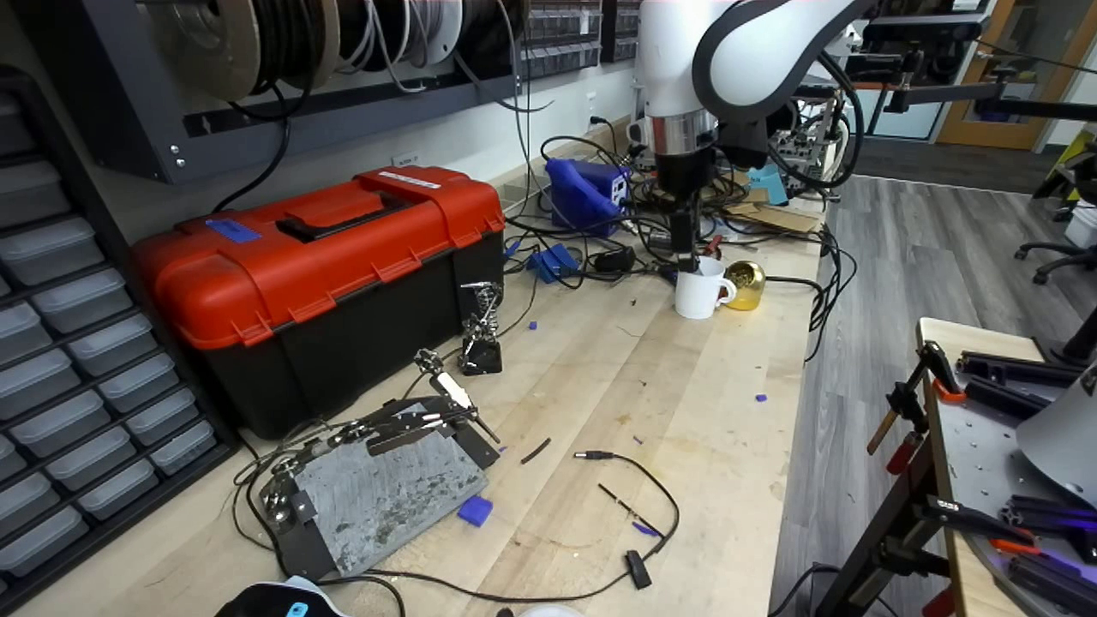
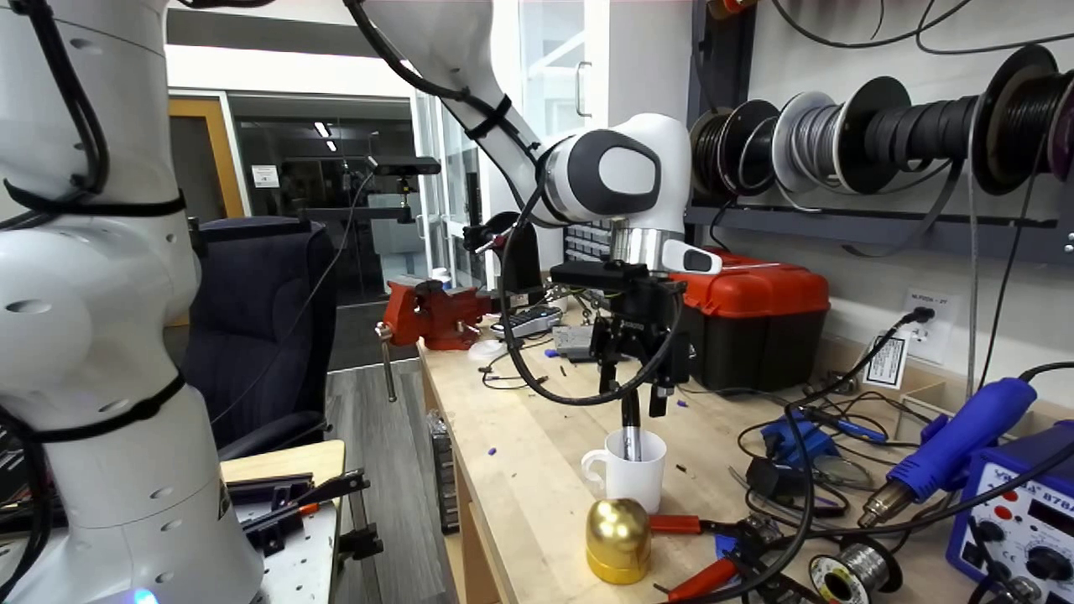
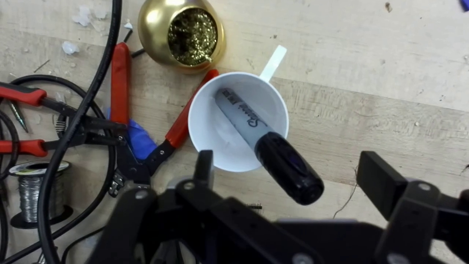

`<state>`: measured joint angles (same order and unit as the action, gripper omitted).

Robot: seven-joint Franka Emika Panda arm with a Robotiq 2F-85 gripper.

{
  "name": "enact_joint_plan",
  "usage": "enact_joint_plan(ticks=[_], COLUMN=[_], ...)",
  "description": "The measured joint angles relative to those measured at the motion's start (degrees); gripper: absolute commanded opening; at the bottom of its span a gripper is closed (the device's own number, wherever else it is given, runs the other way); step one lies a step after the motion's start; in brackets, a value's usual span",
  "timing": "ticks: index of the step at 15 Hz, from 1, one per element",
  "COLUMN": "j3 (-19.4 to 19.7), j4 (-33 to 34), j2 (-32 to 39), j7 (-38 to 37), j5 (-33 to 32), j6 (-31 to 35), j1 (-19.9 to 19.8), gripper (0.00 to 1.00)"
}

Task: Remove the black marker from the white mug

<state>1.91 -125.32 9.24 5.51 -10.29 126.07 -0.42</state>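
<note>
We judge this to be the approach to the grasp: the black-capped Sharpie marker (image 3: 263, 140) leans inside the white mug (image 3: 200, 126), and nothing holds it. Our gripper (image 3: 286, 165) is over the mug with its fingers (image 3: 378, 181) spread wide, and in the wrist view bare wooden tabletop (image 3: 348, 123) shows between the marker's cap (image 3: 288, 168) and each of them.

The coming move turns on that lean. The marker's grey end sits low at one side of the mug; the cap juts past the mug's opposite rim, on the gripper's side, towards the span between the fingers. It is off centre there, its tip nearer the finger farther from the mug. So the marker's long axis lies aslant to the closing line we expect. In an exterior view the marker (image 2: 631, 426) looks almost upright in the mug. How deep the cap reaches between the fingers we cannot tell.

We reckon the gripper needs to centre on the cap above the mug, then close. An uneven squeeze could swing the marker against the mug's rim, or tug the mug into the gold tip cleaner (image 3: 160, 40) or the red-handled pliers (image 3: 137, 168) just beside it.
</note>
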Motion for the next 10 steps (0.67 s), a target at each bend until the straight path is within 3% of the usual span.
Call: enact_joint_plan(ticks=[1, 3, 5, 10], j3=[0.0, 0.0, 0.0, 0.03], j4=[0.45, 1.22, 1.73, 1.8], j2=[0.48, 1.34, 2.09, 2.37], j7=[0.0, 0.02, 0.02, 0.02], j5=[0.0, 0.02, 0.11, 0.15], j6=[0.0, 0.0, 0.0, 0.0], j1=[0.0, 0.0, -0.02, -0.38], gripper=[0.97, 0.73, 0.62, 0.24])
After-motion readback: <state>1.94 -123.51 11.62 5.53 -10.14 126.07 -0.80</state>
